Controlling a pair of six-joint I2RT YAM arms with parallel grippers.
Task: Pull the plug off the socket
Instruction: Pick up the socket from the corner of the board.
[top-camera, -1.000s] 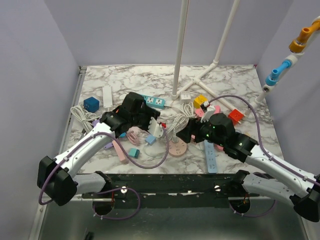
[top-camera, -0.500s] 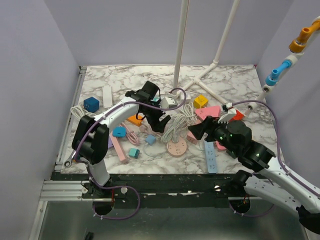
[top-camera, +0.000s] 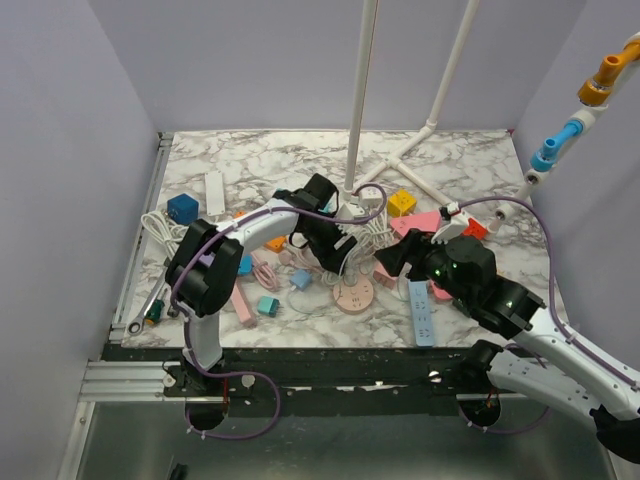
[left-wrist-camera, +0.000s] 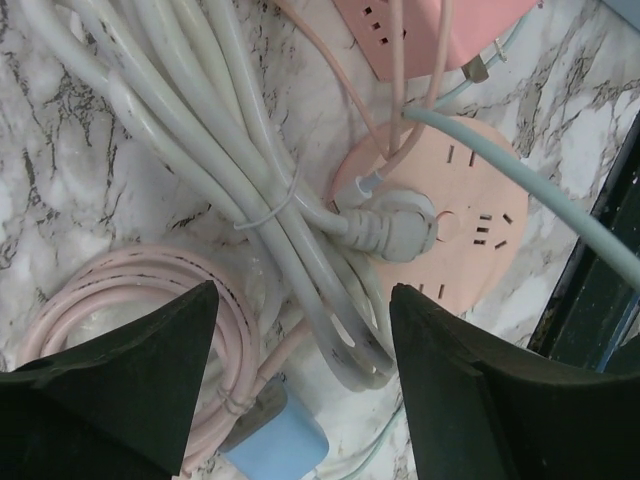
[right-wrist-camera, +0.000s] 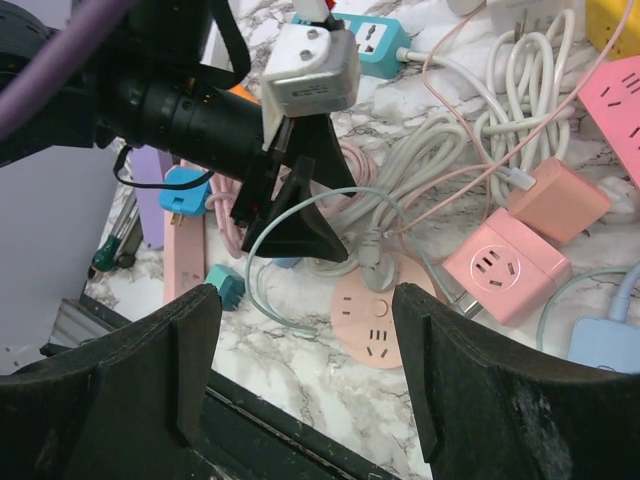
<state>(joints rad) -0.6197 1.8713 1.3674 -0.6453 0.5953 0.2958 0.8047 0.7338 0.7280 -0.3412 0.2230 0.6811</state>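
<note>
A round pink socket (left-wrist-camera: 470, 235) lies on the marble table with a grey-white plug (left-wrist-camera: 395, 230) pushed into it. The plug's thick white cable bundle (left-wrist-camera: 250, 190) runs up and left. My left gripper (left-wrist-camera: 305, 400) is open and hovers over the end of the cable bundle, just left of the plug, touching nothing. From above, it (top-camera: 337, 258) sits right behind the socket (top-camera: 354, 296). My right gripper (right-wrist-camera: 305, 385) is open and empty, above and to the right of the socket (right-wrist-camera: 378, 325) and plug (right-wrist-camera: 372, 268).
A pink coiled cable (left-wrist-camera: 130, 310) and a small blue adapter (left-wrist-camera: 275, 440) lie by the left fingers. A pink cube socket (right-wrist-camera: 505, 262), a light blue power strip (top-camera: 421, 312) and a yellow cube (top-camera: 401, 202) lie nearby. A white stand pole (top-camera: 358, 100) rises behind. The black table edge (right-wrist-camera: 250, 420) is close.
My left arm has come down and slightly right, to above the cable bundle by the round socket. My right arm has drawn back slightly to the right.
</note>
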